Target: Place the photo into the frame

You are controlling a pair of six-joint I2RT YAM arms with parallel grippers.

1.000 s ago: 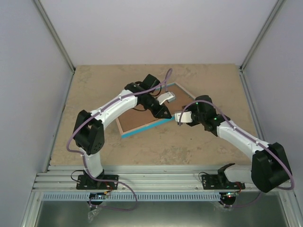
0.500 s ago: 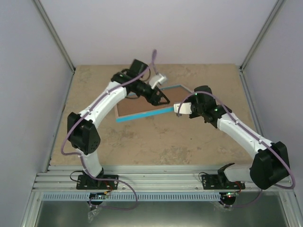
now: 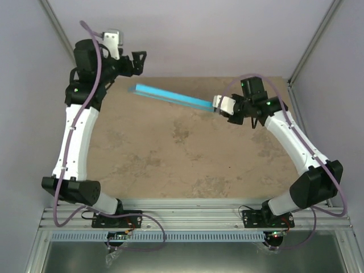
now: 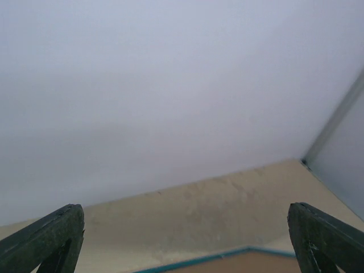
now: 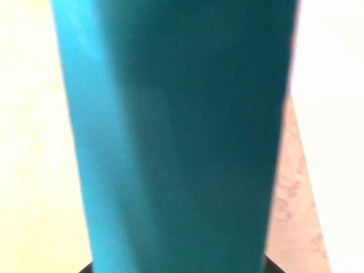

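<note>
frame point(image 3: 173, 98): edge-on above table point(image 3: 170, 159), back half | right gripper point(image 3: 219, 106): clamped on its end | left gripper point(image 3: 139, 61): spread, empty, above table's back-left | handling: stiff, light, breakable (a guess); grip the edge

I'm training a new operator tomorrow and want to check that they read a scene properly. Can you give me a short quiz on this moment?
1. True or false: the left gripper is clamped on the frame.
2. What holds the frame? A) the right gripper B) the left gripper C) nothing holds it
3. Fill in: in the top view, the frame is gripped at its ____ end.

Key:
1. False. It is open, raised and apart from the frame.
2. A.
3. Right.
</note>
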